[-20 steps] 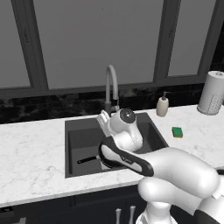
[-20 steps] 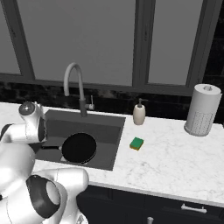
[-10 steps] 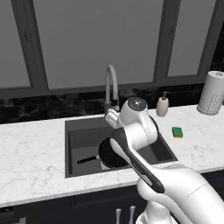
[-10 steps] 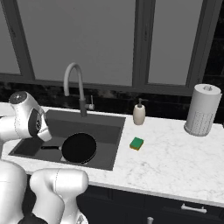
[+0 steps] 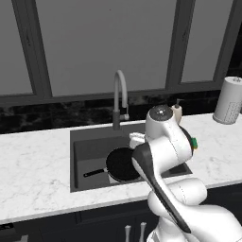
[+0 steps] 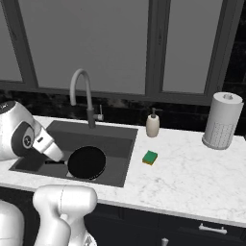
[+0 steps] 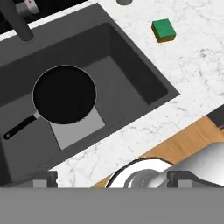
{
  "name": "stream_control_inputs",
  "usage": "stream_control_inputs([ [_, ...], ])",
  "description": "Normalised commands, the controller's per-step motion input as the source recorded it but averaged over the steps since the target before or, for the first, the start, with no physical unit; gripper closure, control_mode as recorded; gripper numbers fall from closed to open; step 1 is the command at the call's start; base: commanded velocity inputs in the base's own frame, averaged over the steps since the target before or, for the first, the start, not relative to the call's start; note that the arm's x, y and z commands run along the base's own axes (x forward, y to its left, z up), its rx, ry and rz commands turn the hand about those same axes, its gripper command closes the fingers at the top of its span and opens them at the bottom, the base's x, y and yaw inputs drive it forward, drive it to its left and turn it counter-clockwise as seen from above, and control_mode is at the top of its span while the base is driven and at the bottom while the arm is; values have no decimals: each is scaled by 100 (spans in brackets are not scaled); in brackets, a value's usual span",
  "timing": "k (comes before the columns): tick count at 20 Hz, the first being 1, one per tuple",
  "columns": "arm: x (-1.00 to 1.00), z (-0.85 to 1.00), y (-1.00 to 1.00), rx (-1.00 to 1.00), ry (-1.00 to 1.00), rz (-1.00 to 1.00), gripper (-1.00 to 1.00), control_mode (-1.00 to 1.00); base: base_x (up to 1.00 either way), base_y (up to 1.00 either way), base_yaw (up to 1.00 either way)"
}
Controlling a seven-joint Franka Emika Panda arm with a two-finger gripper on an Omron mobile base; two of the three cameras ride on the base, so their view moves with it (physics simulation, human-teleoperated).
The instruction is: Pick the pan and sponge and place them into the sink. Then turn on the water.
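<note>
pan (image 7: 64, 94) lying flat in sink (image 7: 131, 65), over its pale floor patch, first drop done | sponge (image 7: 163, 29) sitting on desk off sink's right rim, likely next | tool (image 7: 111, 179) hovering high, fingers apart, carrying nothing

a white marble tabletop (image 6: 192, 178) carries a soap dispenser bottle (image 6: 153, 125) at centre frame and a paper towel roll (image 6: 221, 121) at the right, below dark-framed windows (image 6: 115, 43).
</note>
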Motion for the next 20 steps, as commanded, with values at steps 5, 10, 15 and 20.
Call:
stream_control_inputs([
  [5,-47,43,-53,-19,21,17,-100,-100,0,0,0],
  [10,-12,56,-85,-2,19,3,-100,-100,0,0,0],
  [15,0,14,-96,0,9,0,-100,-100,0,0,0],
  [20,30,0,-83,5,0,1,-100,-100,0,0,0],
])
